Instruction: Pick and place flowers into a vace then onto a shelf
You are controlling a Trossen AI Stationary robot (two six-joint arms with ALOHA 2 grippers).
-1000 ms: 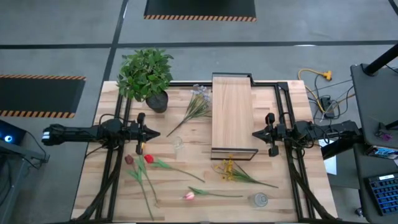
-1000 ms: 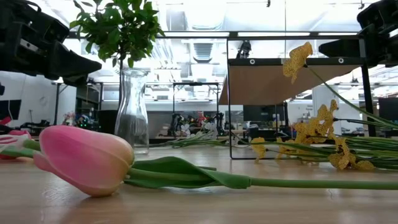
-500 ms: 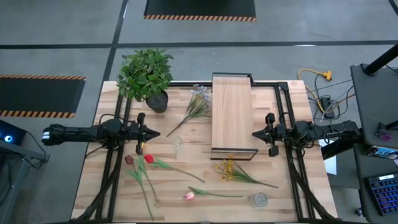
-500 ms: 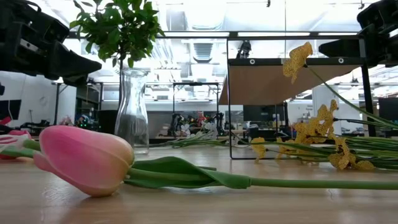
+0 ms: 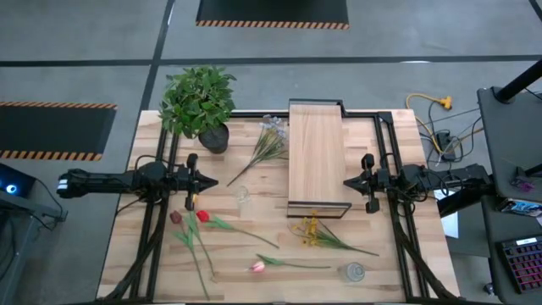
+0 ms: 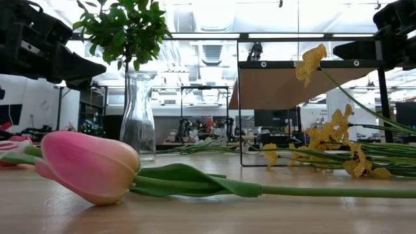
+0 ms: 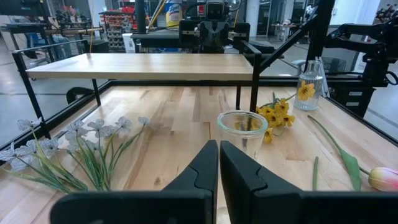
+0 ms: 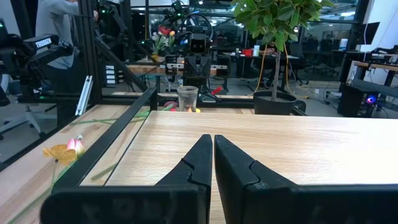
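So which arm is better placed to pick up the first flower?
Probably the left. The left gripper is above the table beside the red tulips, with the clear glass vase just ahead. The right gripper waits across the pale-wood shelf.

Flowers (image 5: 227,227) lie loose on the table (image 5: 381,169) beside the shelf (image 5: 316,157).

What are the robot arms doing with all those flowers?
Right now, nothing is being held. The left gripper and the right gripper are both shut and hang above the table, one on each side. The flowers lie loose on the table: a pink tulip, red tulips, yellow blooms and pale sprigs. The glass vase stands empty in the middle, beside the shelf.
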